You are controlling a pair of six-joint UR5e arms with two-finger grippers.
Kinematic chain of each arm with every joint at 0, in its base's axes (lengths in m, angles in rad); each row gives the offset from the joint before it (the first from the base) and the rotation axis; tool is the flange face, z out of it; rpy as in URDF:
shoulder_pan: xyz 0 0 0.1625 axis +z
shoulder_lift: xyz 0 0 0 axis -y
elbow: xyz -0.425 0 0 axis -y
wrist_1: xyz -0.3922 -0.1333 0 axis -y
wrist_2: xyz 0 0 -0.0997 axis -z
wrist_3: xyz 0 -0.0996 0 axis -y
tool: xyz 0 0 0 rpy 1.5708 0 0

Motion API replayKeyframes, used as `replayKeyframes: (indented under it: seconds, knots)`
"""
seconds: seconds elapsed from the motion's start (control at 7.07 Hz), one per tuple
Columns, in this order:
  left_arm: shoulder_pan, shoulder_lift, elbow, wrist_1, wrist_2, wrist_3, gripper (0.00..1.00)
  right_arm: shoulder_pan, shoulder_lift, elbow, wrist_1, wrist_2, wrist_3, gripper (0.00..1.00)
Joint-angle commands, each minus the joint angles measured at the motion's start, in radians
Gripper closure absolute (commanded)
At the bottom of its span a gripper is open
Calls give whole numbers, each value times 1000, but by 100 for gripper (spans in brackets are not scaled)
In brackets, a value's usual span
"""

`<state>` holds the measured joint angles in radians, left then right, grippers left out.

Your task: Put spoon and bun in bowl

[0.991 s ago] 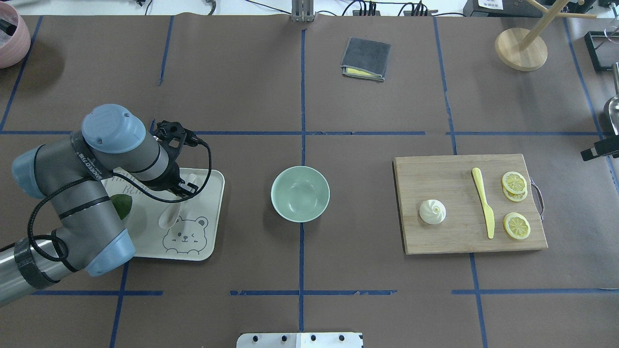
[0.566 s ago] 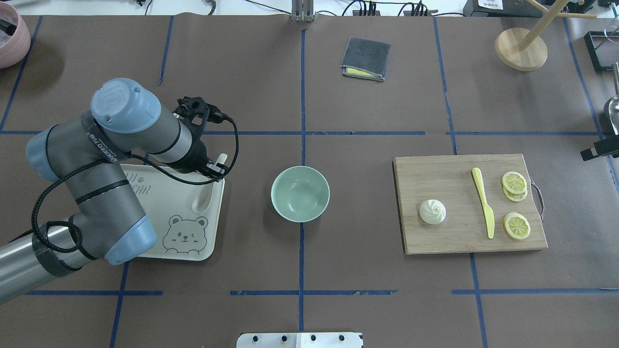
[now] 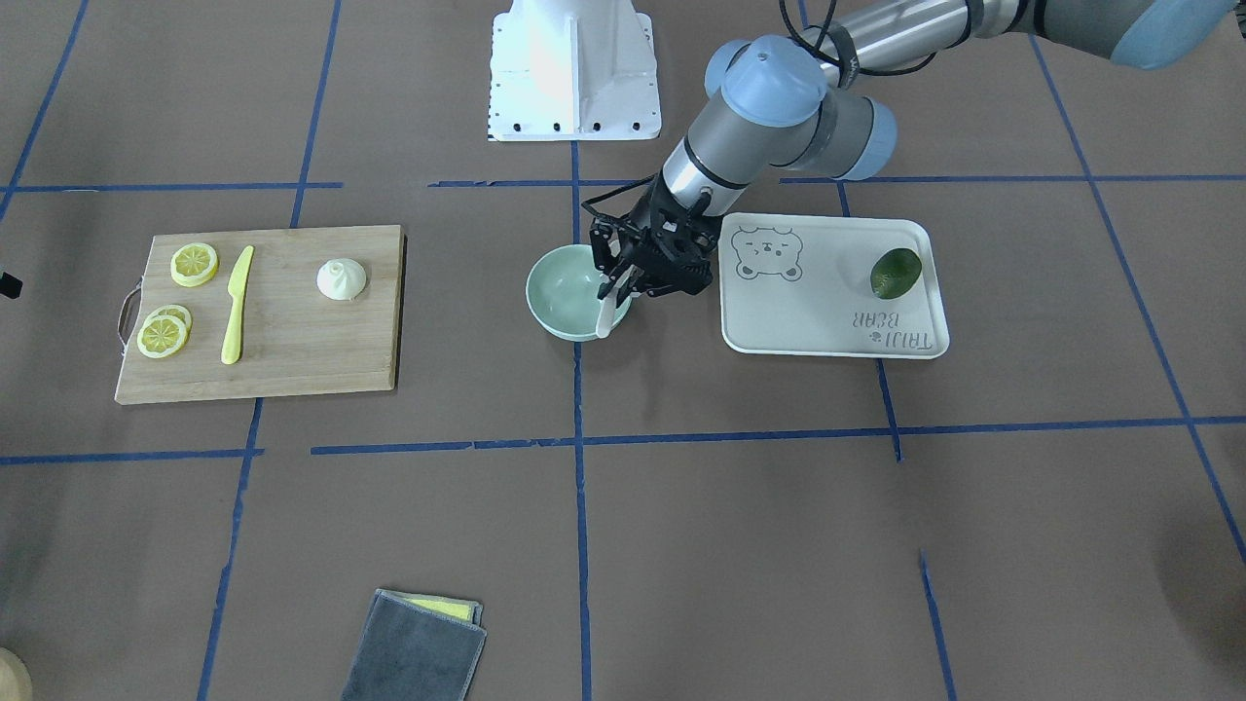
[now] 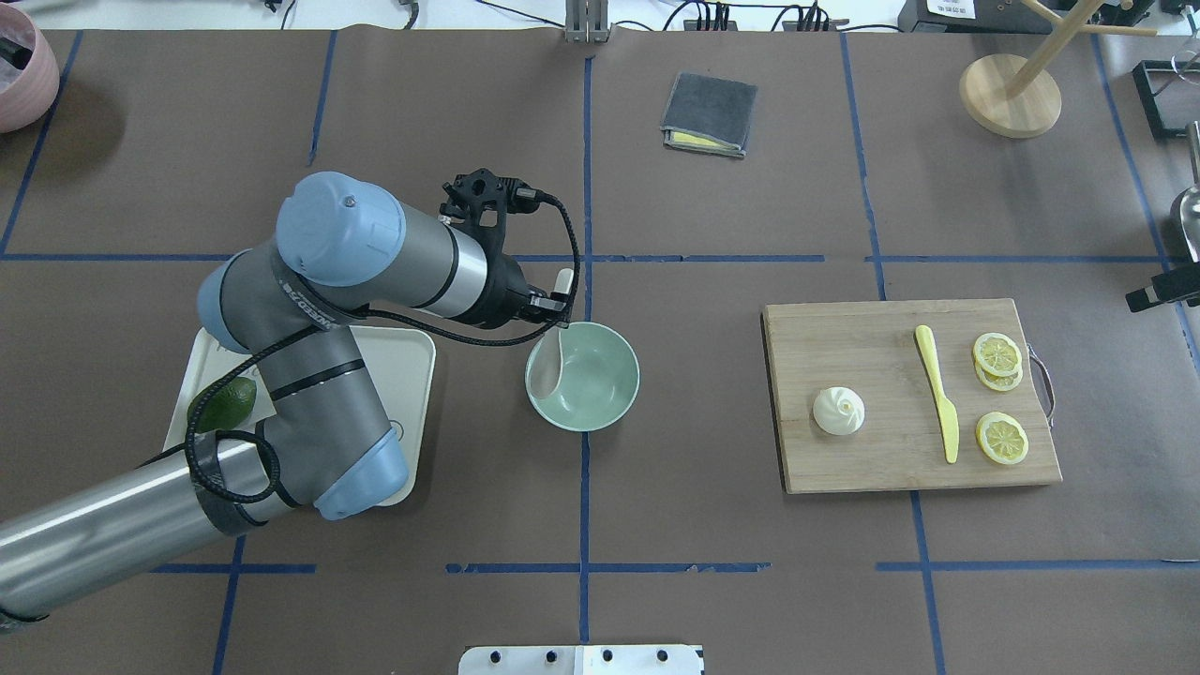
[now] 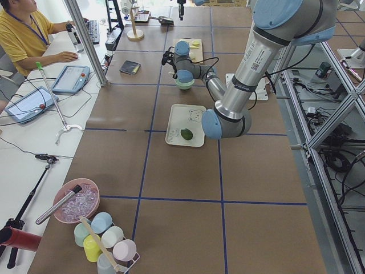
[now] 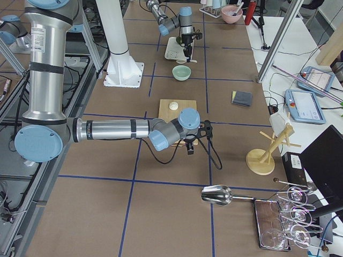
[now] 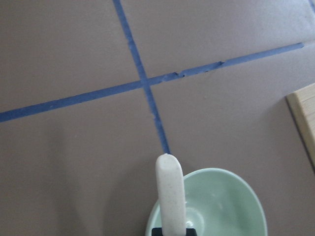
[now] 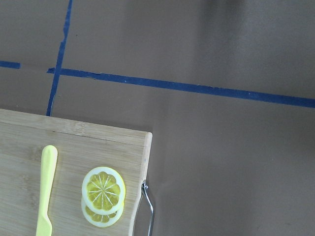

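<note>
The counter (image 4: 731, 600) is covered in brown paper, marked off into big squares with blue tape (image 4: 584, 187). A green bowl (image 4: 605, 380) sits near the middle, right on one tape line. Near the bowl, on the robot's left of it, lies a cream tray (image 4: 417, 366). Well apart from the bowl on its other side lies a wooden cutting board (image 4: 862, 459). Beyond the bowl, away from the robot, a folded grey cloth (image 4: 710, 111) lies flat. Far from the bowl, at the far corners, stand a round wooden stand base (image 4: 1010, 96) and a pink pot (image 4: 17, 75).
</note>
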<state>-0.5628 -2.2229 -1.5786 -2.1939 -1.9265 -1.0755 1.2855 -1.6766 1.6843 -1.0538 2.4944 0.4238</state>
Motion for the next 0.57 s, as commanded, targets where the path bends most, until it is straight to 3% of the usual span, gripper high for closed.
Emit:
replayKeyframes:
  seconds: [0.0,0.14,0.42]
  knots:
    - [27,-18,51,-104,43,-32,100,0,0,0,0,1,1,0]
    - [37,-12,54,-106,44,-34,88,-2,2,0,0,0,3,0]
    - [40,-6,49,-104,44,-35,15,-26,12,3,2,0,4,0]
